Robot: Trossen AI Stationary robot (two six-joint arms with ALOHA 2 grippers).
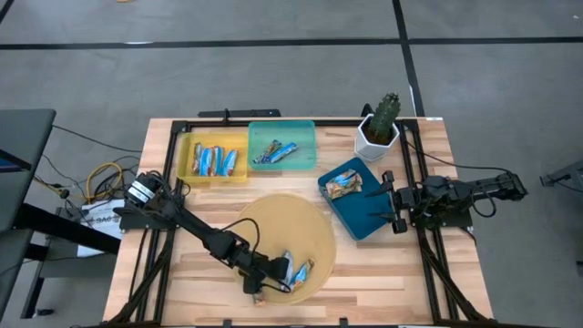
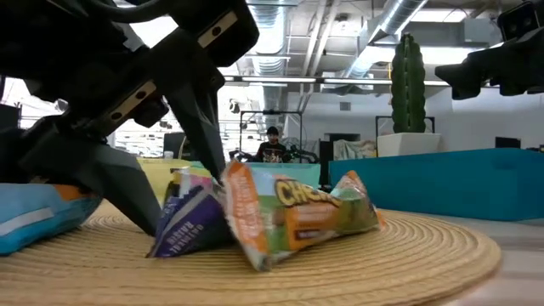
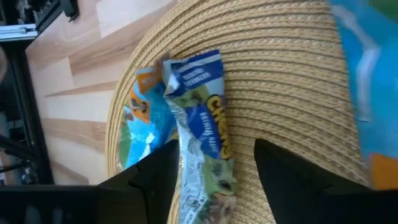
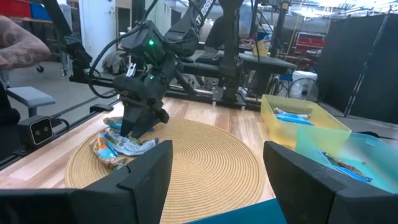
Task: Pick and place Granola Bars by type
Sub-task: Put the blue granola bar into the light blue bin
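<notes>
It was a robotics lab or workshop: exposed ceiling ducts (image 2: 399,17), metal equipment frames (image 4: 249,56), a floor fan (image 4: 303,87) and a person (image 2: 272,146) at a bench stood behind the wooden table (image 1: 164,292).

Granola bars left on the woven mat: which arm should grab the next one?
Left, I'd say. The left gripper is open, straddling a granola bar on the woven mat. The right gripper waits open by the dark blue tray.

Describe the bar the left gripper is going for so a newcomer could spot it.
Find the round woven mat at the table's near edge. The left gripper stands open over the bars there, straddling a blue-and-white Chewy bar; beside it lies an orange-ended bar.
</notes>
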